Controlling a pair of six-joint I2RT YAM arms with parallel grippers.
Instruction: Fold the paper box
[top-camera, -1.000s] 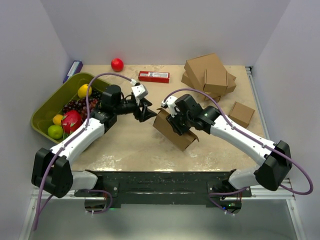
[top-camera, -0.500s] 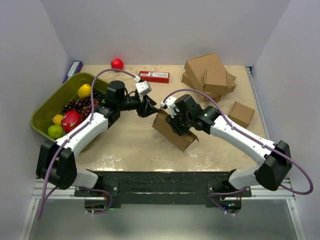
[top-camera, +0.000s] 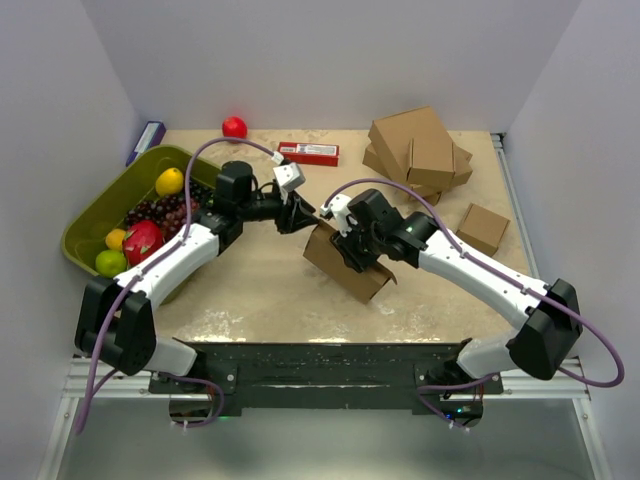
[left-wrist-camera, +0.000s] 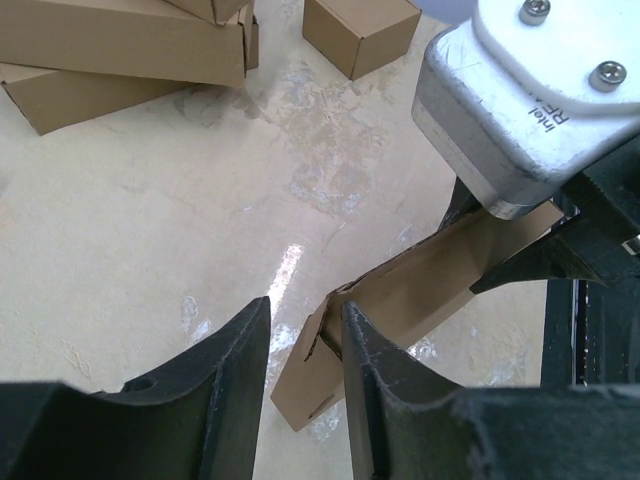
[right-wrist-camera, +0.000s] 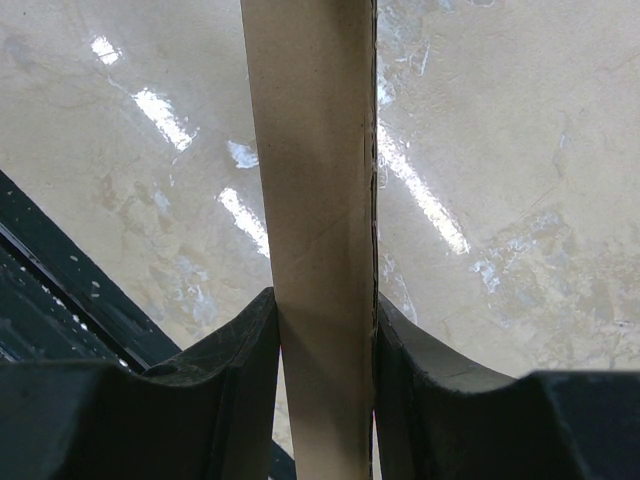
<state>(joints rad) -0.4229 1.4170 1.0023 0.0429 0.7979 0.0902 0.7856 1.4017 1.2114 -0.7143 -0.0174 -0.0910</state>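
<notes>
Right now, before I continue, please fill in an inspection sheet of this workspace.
Surface: table, beige and glossy.
Job's things: paper box, partly folded, tilted at centre.
Clutter: stacked boxes, small box, fruit bin, red ball, red packet.
Grippers: right gripper shut on the paper box; left gripper open beside its corner.
Cables: purple cables loop over both arms.
Surroundings: white walls; metal rails, black front beam, blue-and-white box at back left.

L gripper (top-camera: 303, 216) moved rt to paper box (top-camera: 345, 265) edge, jaws narrower.
</notes>
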